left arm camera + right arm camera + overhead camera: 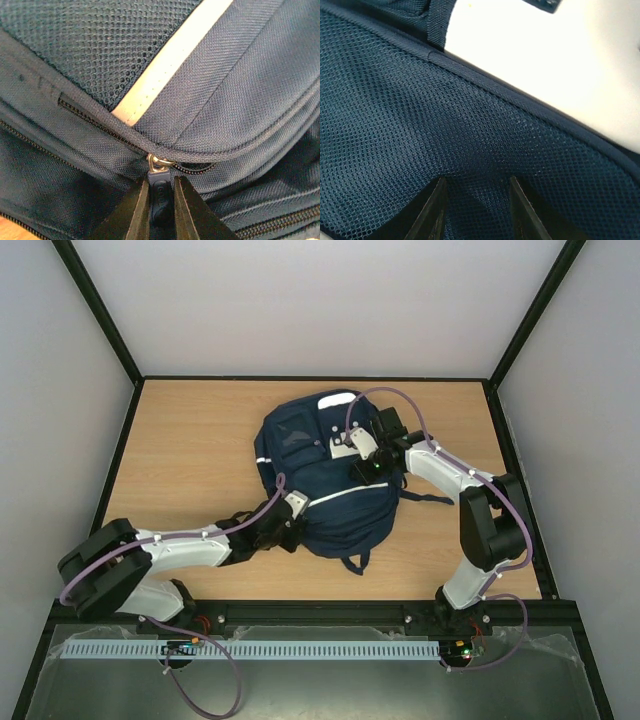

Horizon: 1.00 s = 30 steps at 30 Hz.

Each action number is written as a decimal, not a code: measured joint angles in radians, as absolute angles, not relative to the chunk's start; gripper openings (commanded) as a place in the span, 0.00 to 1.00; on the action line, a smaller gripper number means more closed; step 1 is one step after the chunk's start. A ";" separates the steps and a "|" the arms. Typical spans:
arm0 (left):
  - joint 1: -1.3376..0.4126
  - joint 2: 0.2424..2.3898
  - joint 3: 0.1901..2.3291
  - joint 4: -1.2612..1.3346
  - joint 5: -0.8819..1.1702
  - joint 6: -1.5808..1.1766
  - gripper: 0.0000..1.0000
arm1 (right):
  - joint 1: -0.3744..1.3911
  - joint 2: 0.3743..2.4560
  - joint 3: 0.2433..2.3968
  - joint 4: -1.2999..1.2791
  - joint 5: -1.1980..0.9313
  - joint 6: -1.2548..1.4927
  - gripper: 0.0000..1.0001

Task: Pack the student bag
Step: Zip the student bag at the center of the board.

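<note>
A light wooden surface (180,440) carries a large navy blue fabric backpack (320,510) with white reflective stripes. It lies flat near the middle, a little towards the right, with dark straps trailing off its near and right sides. Both arms reach in over it, the left arm low across the near left part of the surface and the right arm bent in from the right.

The left end effector (161,182) sits at the backpack's near left edge. Its two dark fingers are pressed together on a small dark zipper pull (160,192), which hangs from a brass-coloured ring where a curved zip track runs under a piped seam. Just above that seam, a cream-white reflective stripe (170,60) runs diagonally between fine mesh and coarser woven cloth.

The right end effector (476,182) rests on the backpack's far right part, over a navy mesh panel (420,125) beside a pale grey-white patch (545,65). Its fingers stand somewhat apart with mesh filling the gap. Whether they pinch the mesh cannot be told.
</note>
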<state>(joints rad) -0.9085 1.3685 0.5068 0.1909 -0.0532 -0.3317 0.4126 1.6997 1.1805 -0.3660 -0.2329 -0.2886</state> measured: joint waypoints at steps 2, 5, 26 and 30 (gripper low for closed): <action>-0.928 1.380 0.516 0.187 -0.058 -0.342 0.02 | 0.412 1.700 1.180 -0.366 -0.229 -0.288 0.36; -0.958 1.403 0.545 0.164 -0.068 -0.351 0.02 | 0.411 1.700 1.180 -0.366 -0.221 -0.288 0.36; -1.089 1.543 0.772 -0.093 -0.086 -0.442 0.02 | 0.410 1.704 1.180 -0.366 -0.205 -0.287 0.36; -1.126 1.625 0.865 -0.098 -0.064 -0.442 0.02 | 0.405 1.705 1.180 -0.358 -0.190 -0.286 0.36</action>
<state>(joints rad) -1.1263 1.6245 0.8646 -0.0982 -0.0639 -0.4423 0.4053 1.7046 1.1805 -0.3584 -0.1902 -0.2859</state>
